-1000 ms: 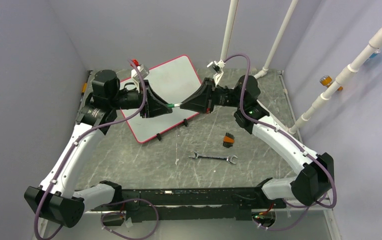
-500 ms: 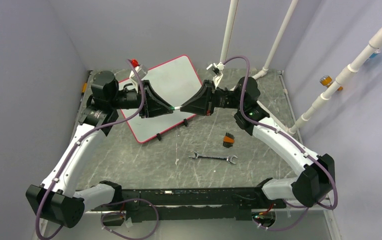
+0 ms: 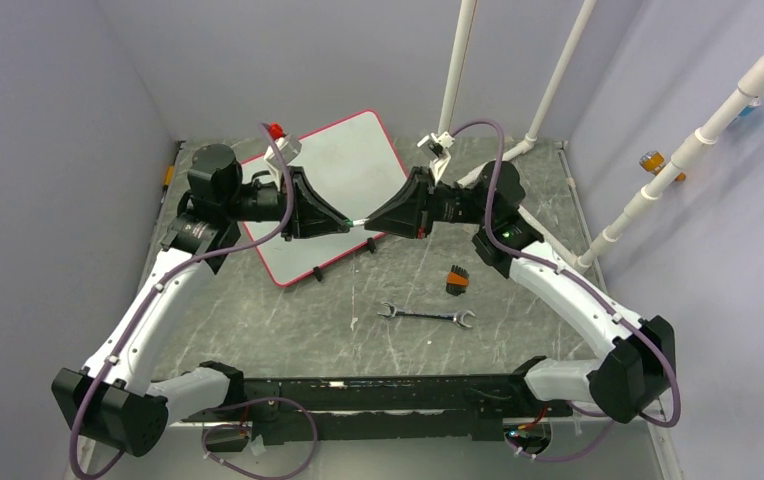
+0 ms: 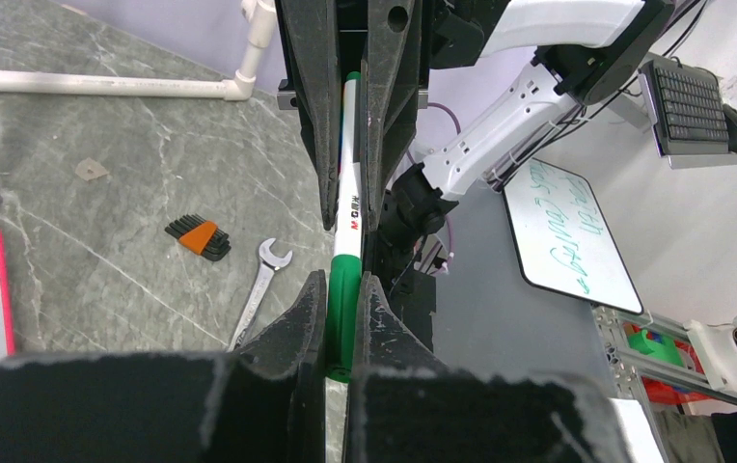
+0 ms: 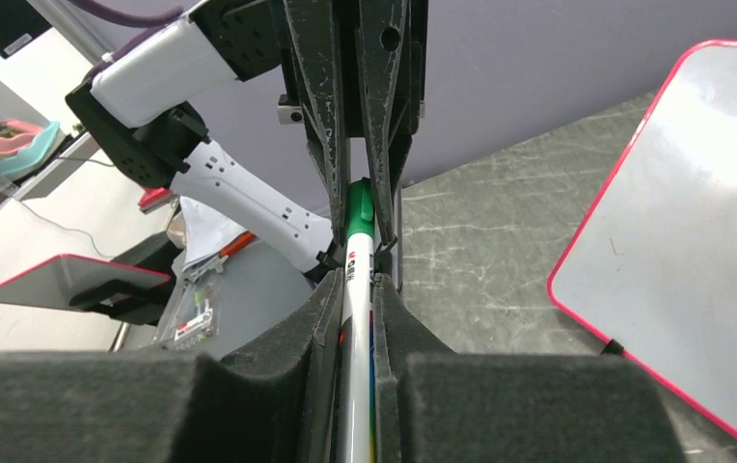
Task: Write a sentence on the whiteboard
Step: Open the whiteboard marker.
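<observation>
Above the whiteboard's [image 3: 358, 155] near edge, the left pincer [image 3: 342, 222] was clamped on the marker's [image 3: 356, 221] green cap [image 4: 343, 289], and the right pincer [image 3: 371, 222] on its white barrel [image 5: 356, 289].

Red-rimmed whiteboard [image 3: 348, 165], flat, skewed diagonally.

Marker [image 4: 350, 207] ends hidden inside fingers [image 4: 309, 116]; whiteboard [image 5: 693, 193] cut by frame edge.

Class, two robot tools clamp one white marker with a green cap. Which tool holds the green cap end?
The left tool, shut on the green cap; the right tool grips the white barrel instead.
</observation>
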